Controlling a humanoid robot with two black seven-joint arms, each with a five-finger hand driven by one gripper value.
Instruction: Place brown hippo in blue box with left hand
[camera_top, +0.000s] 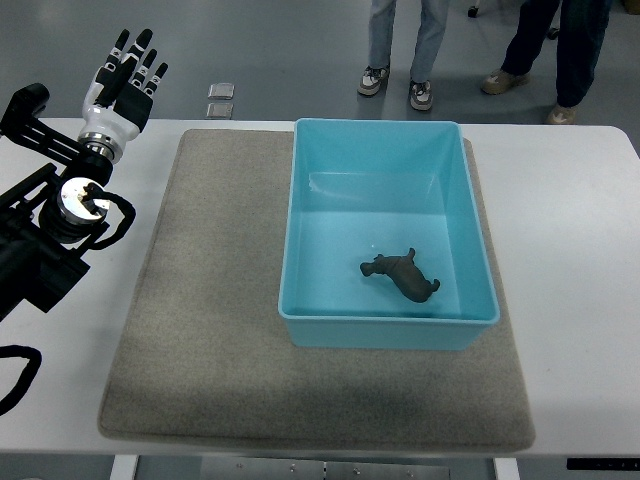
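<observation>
A small brown hippo (402, 274) lies on the floor of the blue box (310, 210), toward its near right side. The box stands on the right half of a grey mat (215, 300). My left hand (126, 68) is raised at the far left corner of the table, well away from the box, its fingers straight and spread, holding nothing. Its arm (60, 215) comes in along the left edge. The right arm does not show.
The white table (570, 250) extends around the mat. Two people's legs and shoes (400, 85) stand on the floor beyond the far table edge. Two small metal floor plates (220, 100) sit near the far left.
</observation>
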